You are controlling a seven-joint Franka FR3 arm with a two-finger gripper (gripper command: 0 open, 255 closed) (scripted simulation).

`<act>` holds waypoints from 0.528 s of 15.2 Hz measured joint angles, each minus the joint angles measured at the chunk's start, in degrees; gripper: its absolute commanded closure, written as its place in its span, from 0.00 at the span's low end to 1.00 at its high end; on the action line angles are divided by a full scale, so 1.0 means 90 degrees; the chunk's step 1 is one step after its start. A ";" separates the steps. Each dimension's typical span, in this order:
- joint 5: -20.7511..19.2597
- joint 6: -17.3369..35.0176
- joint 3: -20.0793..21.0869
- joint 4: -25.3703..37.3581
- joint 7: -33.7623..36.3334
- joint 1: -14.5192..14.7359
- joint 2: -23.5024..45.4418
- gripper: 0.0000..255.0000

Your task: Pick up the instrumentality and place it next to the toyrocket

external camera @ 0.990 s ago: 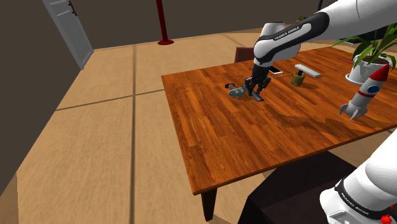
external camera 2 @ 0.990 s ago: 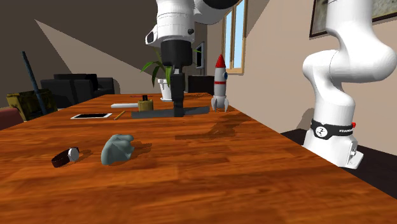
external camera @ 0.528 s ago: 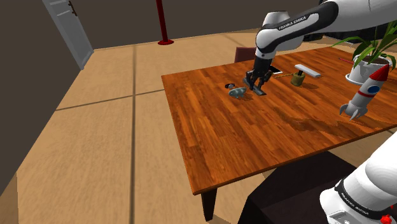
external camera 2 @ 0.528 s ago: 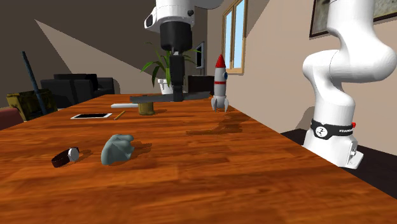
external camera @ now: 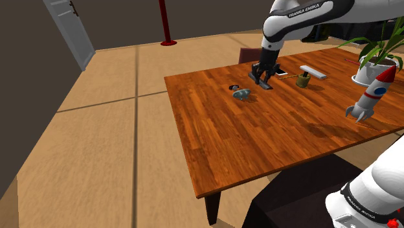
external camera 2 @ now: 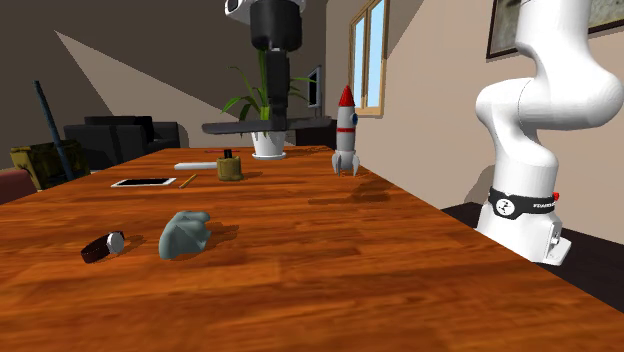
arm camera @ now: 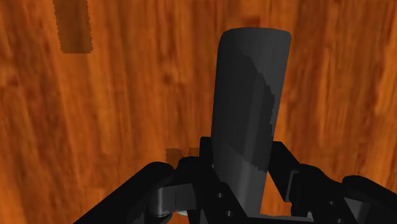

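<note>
My gripper is shut on a long dark grey bar, the instrumentality, and holds it level in the air above the wooden table. In the wrist view the bar sticks out past the gripper, clasped between both black fingers, with bare table wood beneath it. The toy rocket, white with a red nose, stands upright near the table edge at the shoulder view's right. In the second exterior view the rocket stands behind and to the right of the held bar.
A grey-blue lump and a small black band lie on the table in front of the gripper. Farther back sit a small olive pot, a white bar, a white flat slab and a potted plant. The stand is lower right.
The gripper has risen steadily with the dark bar, lifting it from just above the table to well clear of it. The other objects stayed put.
</note>
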 measured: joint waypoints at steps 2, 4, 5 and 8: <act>-0.0009 -0.0162 -0.0001 0.0111 0.0015 -0.0001 -0.0052 1.00; -0.0018 -0.0324 0.0006 0.0238 0.0045 0.0006 -0.0088 1.00; -0.0022 -0.0405 0.0000 0.0306 0.0041 0.0000 -0.0101 1.00; -0.0034 -0.0645 0.0000 0.0480 0.0063 -0.0001 -0.0168 1.00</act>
